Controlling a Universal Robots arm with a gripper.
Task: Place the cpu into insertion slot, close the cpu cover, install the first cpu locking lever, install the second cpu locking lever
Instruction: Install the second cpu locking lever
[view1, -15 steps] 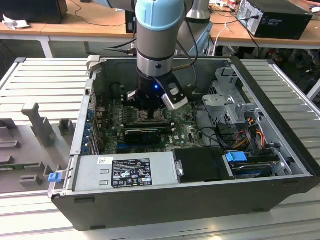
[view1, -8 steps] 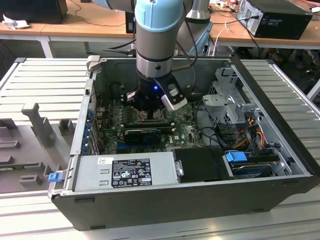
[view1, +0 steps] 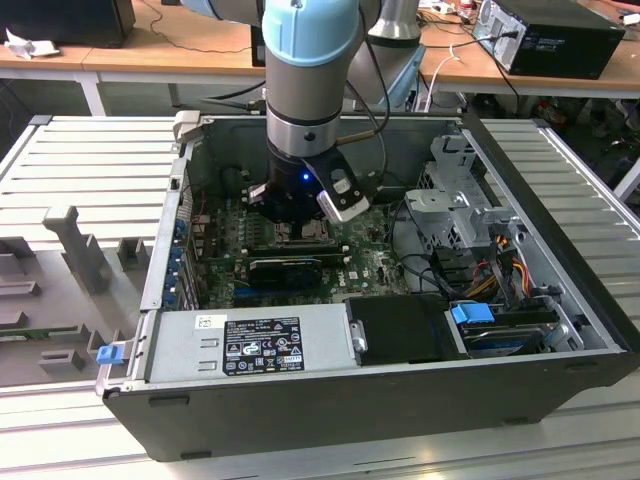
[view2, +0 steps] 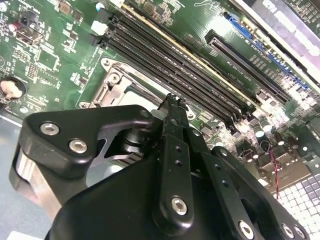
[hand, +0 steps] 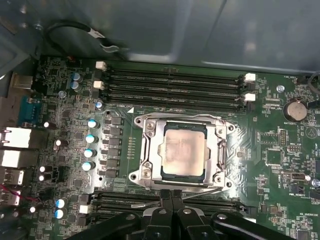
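black gripper (hand: 171, 199) fingers pressed together, tips touching, nothing pinched; poised at the edge of the insertion slot (hand: 182, 151) in the first wrist view, tip just at the metal frame's rim. just beyond: silver-grey cpu (hand: 184, 150) seated flat inside the slot, metal cover down around it, frame screws visible at the corners. beside the slot on both sides: long black memory slots (hand: 172, 85), white latches at their ends. further off on the green motherboard (hand: 280, 150): round coin battery (hand: 294, 110), row of blue-topped capacitors (hand: 90, 145). in the exterior view: arm reaching down into the open computer case (view1: 560, 345), gripper (view1: 300, 222) low over the board's middle; grey power supply (view1: 250, 342) along the near wall; wooden desks (view1: 150, 50) behind.
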